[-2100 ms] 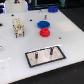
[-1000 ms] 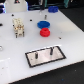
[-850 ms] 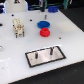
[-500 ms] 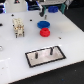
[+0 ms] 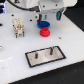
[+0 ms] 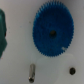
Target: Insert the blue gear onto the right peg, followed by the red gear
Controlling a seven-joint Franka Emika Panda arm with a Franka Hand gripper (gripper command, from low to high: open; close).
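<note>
blue gear upper centre frame | rigid, light, slick plastic; grip across toothed rim | end effector opening: cannot tell

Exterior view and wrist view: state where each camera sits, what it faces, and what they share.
Exterior view: off the arm, raised, looking down across the white table at the grey plate, red gear and blue gear; the gripper hangs above the gears.
Wrist view: on the wrist, facing straight down at the blue gear; a green finger shows at the left edge.
Shared: the blue gear.
</note>
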